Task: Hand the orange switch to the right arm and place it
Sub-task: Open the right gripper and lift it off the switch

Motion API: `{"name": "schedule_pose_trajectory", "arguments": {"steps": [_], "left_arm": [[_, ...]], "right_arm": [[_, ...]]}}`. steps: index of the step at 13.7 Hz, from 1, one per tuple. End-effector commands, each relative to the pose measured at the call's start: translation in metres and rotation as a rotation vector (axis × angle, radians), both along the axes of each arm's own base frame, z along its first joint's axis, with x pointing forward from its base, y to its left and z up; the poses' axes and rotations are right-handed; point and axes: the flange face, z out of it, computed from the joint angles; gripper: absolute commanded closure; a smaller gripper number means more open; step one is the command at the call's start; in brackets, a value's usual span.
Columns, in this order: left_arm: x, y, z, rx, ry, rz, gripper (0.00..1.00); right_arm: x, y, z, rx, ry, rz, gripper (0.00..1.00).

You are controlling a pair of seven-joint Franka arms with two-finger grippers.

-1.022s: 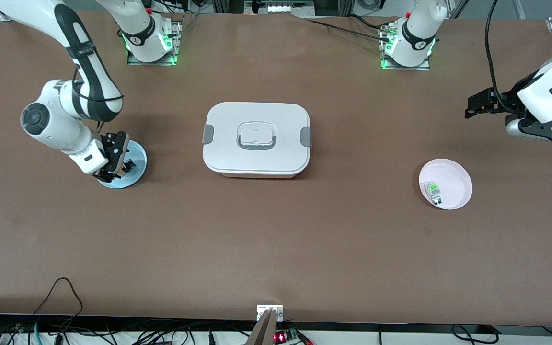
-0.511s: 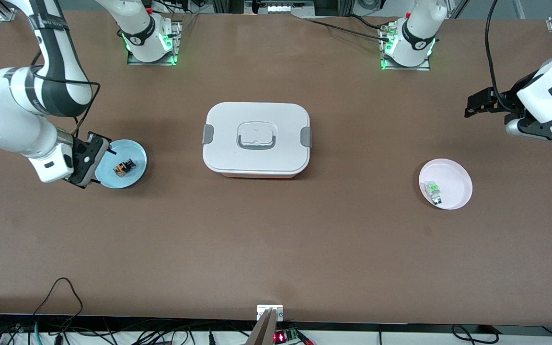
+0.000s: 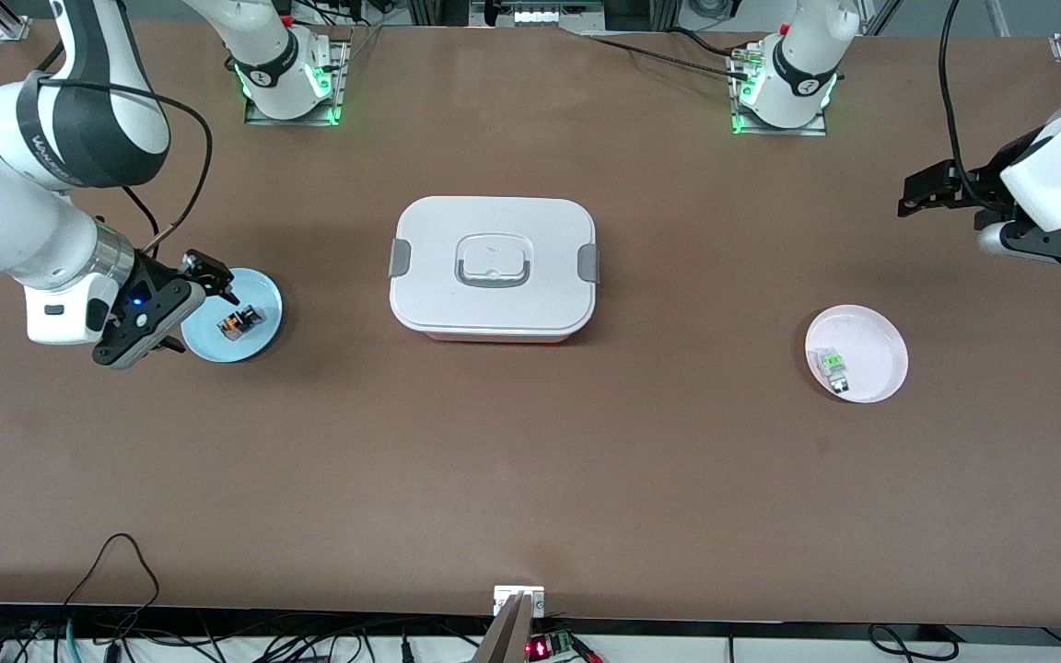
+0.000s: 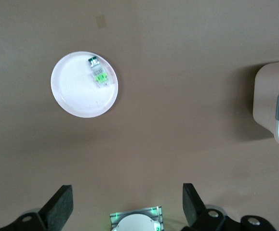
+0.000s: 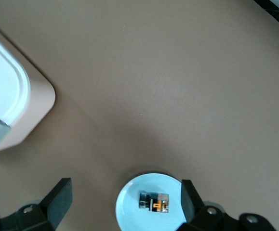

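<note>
The orange switch, a tiny black block with orange marks, lies on a light blue plate toward the right arm's end of the table. My right gripper hangs open and empty over the plate's edge, above the switch and apart from it. In the right wrist view the switch lies on the plate between the spread fingers of my right gripper. My left gripper is open and empty and waits in the air at the left arm's end of the table; it also shows in the left wrist view.
A white lidded box stands mid-table; it also shows in the right wrist view. A pale pink plate near the left arm holds a clear-grey component with a green top. The same plate and component show in the left wrist view.
My right gripper was down on the blue plate at the switch. It has let go, lifted and drawn back toward the right arm's end. The switch stays on the plate. The left arm barely moved.
</note>
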Motion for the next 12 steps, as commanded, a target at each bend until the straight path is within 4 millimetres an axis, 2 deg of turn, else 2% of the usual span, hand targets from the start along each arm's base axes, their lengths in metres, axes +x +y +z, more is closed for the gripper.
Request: {"name": "schedule_pose_trajectory", "arguments": {"steps": [1, 2, 3, 4, 6, 7, 8, 10, 12], "left_arm": [[0.001, 0.015, -0.023, -0.028, 0.094, 0.002, 0.00], [0.006, 0.012, -0.019, -0.017, 0.052, -0.001, 0.00], [0.002, 0.004, -0.006, -0.016, 0.017, -0.020, 0.00], [0.001, 0.003, -0.004, -0.004, 0.010, -0.025, 0.00], [0.016, -0.008, -0.026, 0.056, -0.004, -0.067, 0.00], [0.007, -0.017, -0.014, 0.072, -0.005, -0.072, 0.00], [-0.007, -0.023, 0.018, 0.123, -0.063, -0.100, 0.00], [-0.006, -0.031, 0.016, 0.145, -0.059, -0.093, 0.00], [-0.006, -0.023, 0.019, 0.139, -0.071, -0.068, 0.00]], "right_arm": [[-0.006, 0.034, 0.040, -0.050, 0.049, -0.243, 0.00], [-0.011, 0.045, 0.056, -0.115, 0.048, -0.367, 0.00], [-0.018, 0.049, 0.065, -0.169, 0.065, -0.485, 0.00], [-0.024, 0.050, 0.073, -0.196, 0.093, -0.582, 0.00], [-0.028, 0.035, 0.083, -0.231, 0.104, -0.643, 0.00], [-0.025, 0.008, 0.083, -0.250, 0.114, -0.679, 0.00], [-0.024, -0.016, 0.084, -0.250, 0.120, -0.714, 0.00], [-0.025, -0.062, 0.085, -0.259, 0.116, -0.797, 0.00], [-0.025, -0.093, 0.080, -0.277, 0.141, -0.845, 0.00]]}}
